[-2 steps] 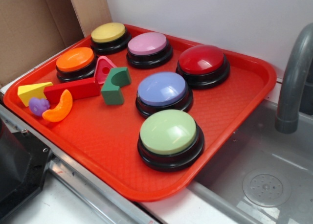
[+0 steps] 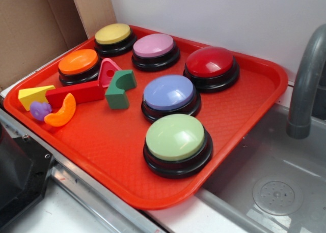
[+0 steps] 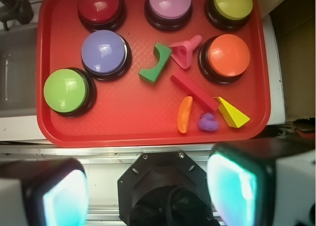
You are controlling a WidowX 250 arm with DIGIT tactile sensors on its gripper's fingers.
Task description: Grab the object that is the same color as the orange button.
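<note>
Gripper: spread wide, holding nothing, its two pale fingers (image 3: 231, 189) low in the wrist view, off the red tray (image 3: 123, 130).
Orange crescent (image 3: 184, 114): lies flat near the tray's near rim; long axis runs toward and away from the gripper, ends curving toward the purple lump (image 3: 208, 122).
Relative position: ahead of the fingers, well apart.
Neighbours: purple lump just beside it, red bar (image 3: 194, 91) close, yellow wedge (image 3: 232, 113) beyond; orange button (image 3: 228, 56) farther back.
Obstruction: nothing above the crescent.

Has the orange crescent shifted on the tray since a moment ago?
No. The orange crescent still lies beside the purple piece, same spot against the red bar.
</note>
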